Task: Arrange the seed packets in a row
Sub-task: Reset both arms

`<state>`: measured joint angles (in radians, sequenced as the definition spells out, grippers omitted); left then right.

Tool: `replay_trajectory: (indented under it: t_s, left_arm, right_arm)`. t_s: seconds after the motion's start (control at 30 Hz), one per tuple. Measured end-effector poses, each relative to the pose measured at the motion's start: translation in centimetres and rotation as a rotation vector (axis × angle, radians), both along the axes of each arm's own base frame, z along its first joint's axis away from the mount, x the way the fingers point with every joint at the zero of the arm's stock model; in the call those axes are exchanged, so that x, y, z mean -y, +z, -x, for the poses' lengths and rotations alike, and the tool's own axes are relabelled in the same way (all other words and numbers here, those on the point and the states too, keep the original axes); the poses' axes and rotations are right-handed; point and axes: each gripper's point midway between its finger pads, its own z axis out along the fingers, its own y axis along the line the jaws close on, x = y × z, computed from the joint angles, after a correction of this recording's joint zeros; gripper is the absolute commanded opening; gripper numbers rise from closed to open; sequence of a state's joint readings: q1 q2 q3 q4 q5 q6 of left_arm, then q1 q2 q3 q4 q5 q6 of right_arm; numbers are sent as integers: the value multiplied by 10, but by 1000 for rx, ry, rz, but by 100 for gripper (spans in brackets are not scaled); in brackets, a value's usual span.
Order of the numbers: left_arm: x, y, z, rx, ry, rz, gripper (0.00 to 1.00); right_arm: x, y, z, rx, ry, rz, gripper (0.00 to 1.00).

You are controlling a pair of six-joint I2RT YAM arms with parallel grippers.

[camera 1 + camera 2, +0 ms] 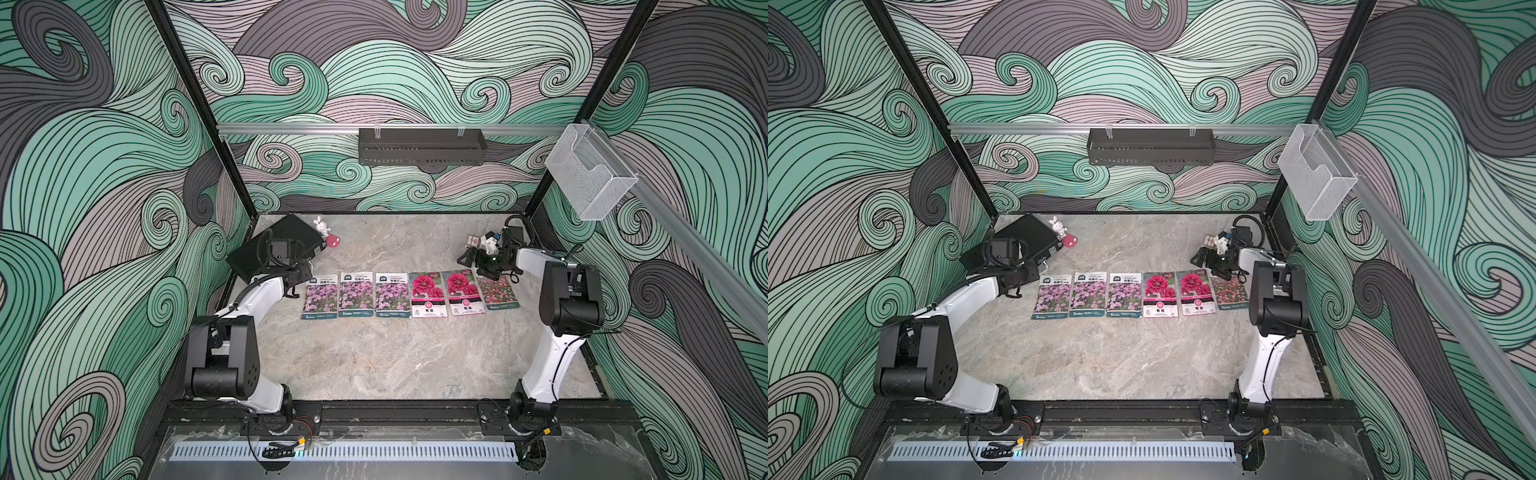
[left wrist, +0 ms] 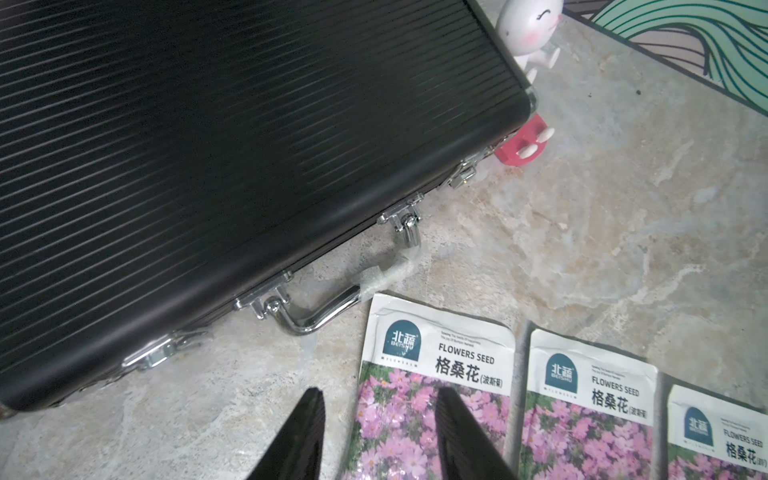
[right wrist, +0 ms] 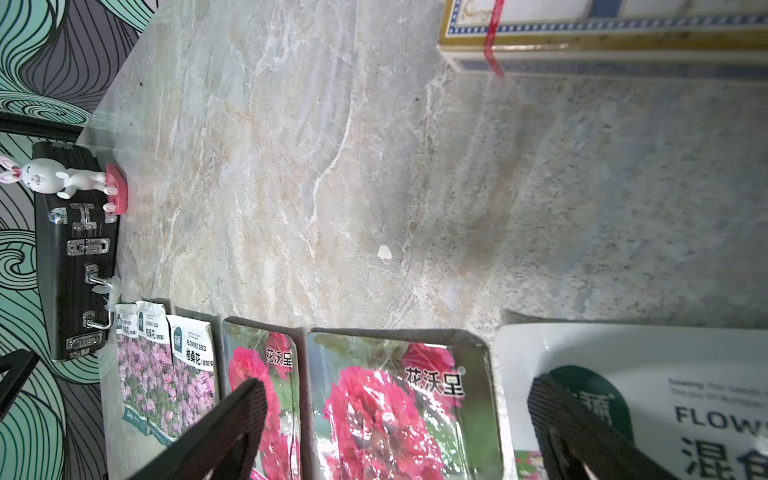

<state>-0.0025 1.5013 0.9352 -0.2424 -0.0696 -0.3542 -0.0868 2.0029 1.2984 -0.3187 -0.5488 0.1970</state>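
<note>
Six seed packets lie side by side in a row on the marble table in both top views. Three are purple-pink point(image 1: 355, 294) point(image 1: 1088, 295), two show magenta blooms point(image 1: 427, 295) point(image 1: 1160, 294), and one is a red-pink field point(image 1: 497, 292) point(image 1: 1229, 293). My left gripper point(image 1: 292, 292) point(image 2: 378, 415) hovers open over the left edge of the leftmost packet point(image 2: 432, 399), with nothing between its fingers. Open wide, my right gripper point(image 1: 473, 266) point(image 3: 399, 415) hangs over the far ends of the magenta packets point(image 3: 395, 411) and the red-pink packet point(image 3: 665, 390), holding nothing.
A large black case point(image 1: 278, 245) point(image 2: 232, 158) lies at the back left, its chrome handle point(image 2: 320, 320) close to the leftmost packet. A white bunny figurine point(image 1: 322, 227) stands beside it. A patterned card box point(image 1: 471, 240) point(image 3: 602, 37) sits just behind the right gripper.
</note>
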Motion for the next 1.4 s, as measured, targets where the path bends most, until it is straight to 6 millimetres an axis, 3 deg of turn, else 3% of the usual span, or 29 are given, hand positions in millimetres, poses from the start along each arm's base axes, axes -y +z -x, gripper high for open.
replay_trajectory:
  t_s: [0.2, 0.43, 0.53, 0.67, 0.8, 0.9, 1.0, 1.17, 1.2, 1.27, 1.33, 1.4]
  left_arm:
    - [-1, 1, -1, 6, 7, -2, 45]
    - [-14, 13, -11, 51, 28, -64, 47]
    - [-21, 17, -16, 80, 17, -105, 48]
    - [-29, 7, -14, 91, -7, -153, 50]
    - [-34, -20, 0, 70, -31, -175, 52]
    - [-35, -41, 10, 65, -44, -178, 53]
    - [-35, -46, 12, 90, -60, -195, 56]
    - [-34, -40, 5, 200, -86, -214, 67]
    - [-33, -40, 5, 211, -95, -216, 72]
    - [-30, -37, 3, 243, -109, -216, 97]
    - [-29, -33, 3, 315, -119, -232, 99]
    - [-28, -43, 9, 323, -126, -242, 99]
  right_arm:
    - [0, 13, 2, 16, 0, 4, 100]
    - [17, 99, 14, 247, -42, 47, 100]
    - [32, 111, 27, 340, -88, 116, 100]
    - [41, 79, 42, 354, -116, 223, 100]
    - [45, 28, 67, 347, -115, 368, 100]
    - [54, 8, 79, 370, -146, 415, 100]
    - [58, 11, 75, 431, -162, 460, 100]
    - [43, 30, 68, 625, -145, 508, 100]
    - [42, 29, 71, 651, -149, 512, 100]
    - [44, 20, 77, 642, -152, 526, 100]
    - [46, 22, 75, 659, -160, 539, 100]
    - [47, 28, 72, 684, -165, 543, 100]
